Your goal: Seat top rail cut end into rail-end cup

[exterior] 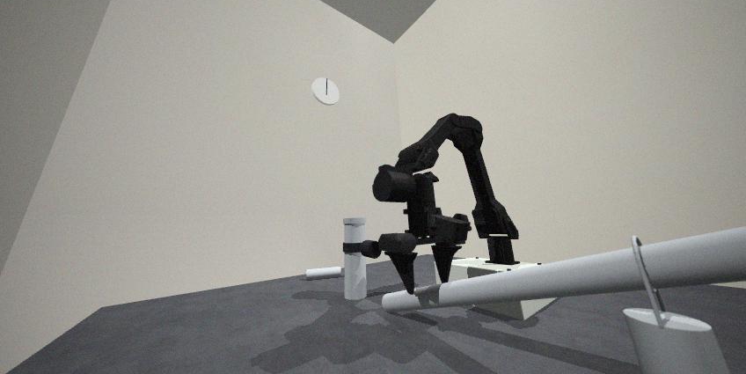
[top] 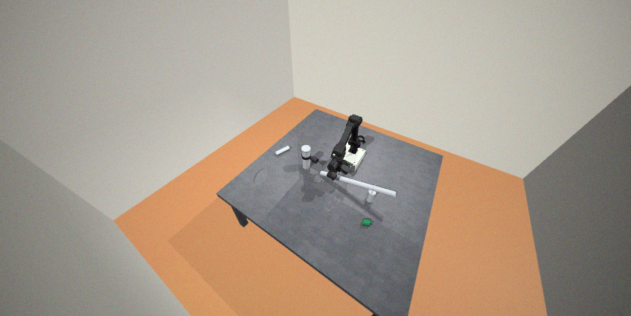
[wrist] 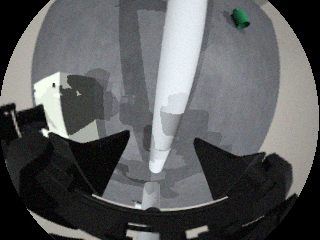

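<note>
The white top rail (top: pixel 367 185) (exterior: pixel 523 281) (wrist: pixel 180 60) slopes down from the wire loop (exterior: pixel 642 270) of the loop cap on the short post (top: pixel 371 197) (exterior: pixel 675 352). Its cut end is low, apart from and below the black rail-end cup (top: pixel 314 160) (exterior: pixel 370 248). The cup hangs on the brace band (exterior: pixel 351 247), around the big white post (top: pixel 306 163) (exterior: pixel 355 278) somewhat below its cap. My gripper (top: pixel 338 174) (exterior: pixel 427 288) (wrist: pixel 163 137) is open, pointing down, fingers either side of the rail's line near the cut end. Whether they touch it is unclear. The cup cannot be made out in the wrist view.
A short white tube (top: pixel 282 150) (exterior: pixel 323 273) lies beyond the big post. A green fitting (top: pixel 366 221) (wrist: pixel 240 19) lies on the table on the other side of the rail. The pale arm base (top: pixel 355 158) (wrist: pixel 52 112) stands beside the rail.
</note>
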`<state>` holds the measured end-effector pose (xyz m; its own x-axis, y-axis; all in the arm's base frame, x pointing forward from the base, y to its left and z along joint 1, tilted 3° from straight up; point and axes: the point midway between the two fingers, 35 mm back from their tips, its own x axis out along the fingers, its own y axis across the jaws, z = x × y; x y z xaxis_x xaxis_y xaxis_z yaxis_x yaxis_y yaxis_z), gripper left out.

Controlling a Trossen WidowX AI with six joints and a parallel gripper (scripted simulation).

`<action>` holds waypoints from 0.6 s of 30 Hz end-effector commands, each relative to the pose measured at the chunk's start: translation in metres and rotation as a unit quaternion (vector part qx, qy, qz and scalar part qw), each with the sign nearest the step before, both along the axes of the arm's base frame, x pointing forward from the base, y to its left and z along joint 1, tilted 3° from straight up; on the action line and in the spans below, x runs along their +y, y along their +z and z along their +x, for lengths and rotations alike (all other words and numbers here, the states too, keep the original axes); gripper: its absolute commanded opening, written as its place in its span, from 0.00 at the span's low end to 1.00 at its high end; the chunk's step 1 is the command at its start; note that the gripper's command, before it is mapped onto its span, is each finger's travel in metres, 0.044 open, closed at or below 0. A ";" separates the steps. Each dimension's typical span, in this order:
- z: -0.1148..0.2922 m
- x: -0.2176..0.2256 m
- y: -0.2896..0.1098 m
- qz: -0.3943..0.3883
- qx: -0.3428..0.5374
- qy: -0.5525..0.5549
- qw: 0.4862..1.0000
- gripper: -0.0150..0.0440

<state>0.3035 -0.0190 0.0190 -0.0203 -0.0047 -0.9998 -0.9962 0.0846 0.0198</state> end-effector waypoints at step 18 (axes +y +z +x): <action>-0.002 0.000 -0.034 0.001 0.001 0.003 1.000 1.00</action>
<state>0.3020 -0.0189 -0.0096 -0.0203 -0.0047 -0.9998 -0.9963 0.0841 0.0198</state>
